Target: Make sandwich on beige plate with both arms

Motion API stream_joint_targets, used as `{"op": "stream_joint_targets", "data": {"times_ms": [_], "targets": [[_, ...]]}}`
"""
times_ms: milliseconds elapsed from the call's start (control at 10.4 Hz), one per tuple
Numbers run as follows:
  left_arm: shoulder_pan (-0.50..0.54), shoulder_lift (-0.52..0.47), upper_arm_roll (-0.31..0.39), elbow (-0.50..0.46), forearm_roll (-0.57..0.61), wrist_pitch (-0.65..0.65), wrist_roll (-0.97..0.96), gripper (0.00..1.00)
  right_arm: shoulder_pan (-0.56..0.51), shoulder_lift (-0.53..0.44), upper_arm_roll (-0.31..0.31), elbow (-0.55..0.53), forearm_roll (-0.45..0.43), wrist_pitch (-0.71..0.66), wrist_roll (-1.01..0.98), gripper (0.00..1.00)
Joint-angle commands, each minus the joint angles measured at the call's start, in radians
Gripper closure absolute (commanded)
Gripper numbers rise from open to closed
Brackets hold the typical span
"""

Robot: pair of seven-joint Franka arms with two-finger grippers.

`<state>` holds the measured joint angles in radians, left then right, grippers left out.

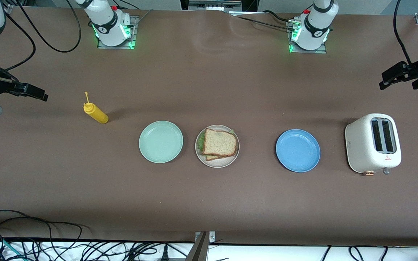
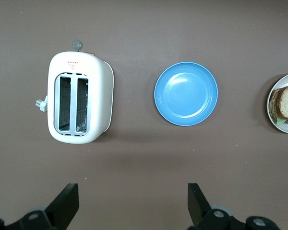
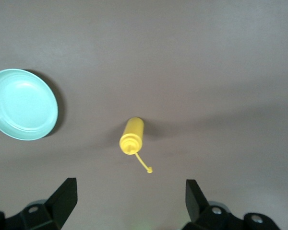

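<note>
one lower slice of the sandwich (image 1: 219, 144) shows only its edge.

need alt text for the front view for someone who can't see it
A sandwich sits on a beige plate mid-table, between a mint plate and a blue plate. A yellow bottle stands toward the right arm's end, a white toaster toward the left arm's. The left arm waits while the right arm moves, the left gripper and right gripper raised over the table ends, jaws open.
</note>
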<state>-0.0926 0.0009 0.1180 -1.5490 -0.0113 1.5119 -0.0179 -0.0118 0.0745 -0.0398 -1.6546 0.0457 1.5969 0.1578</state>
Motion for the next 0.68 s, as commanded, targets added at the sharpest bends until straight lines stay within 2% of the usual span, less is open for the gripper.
{"op": "stream_joint_targets", "data": {"times_ms": [0,579], "targets": [[0.001,0.016,0.012,0.032,-0.018,-0.024,-0.002,0.0,0.004,-0.002,0.003,0.002,0.026,-0.012,0.049,0.0],[0.014,0.017,0.014,0.032,-0.018,-0.024,0.001,0.0,0.007,-0.002,0.008,0.002,0.017,-0.014,0.043,0.0]]}}
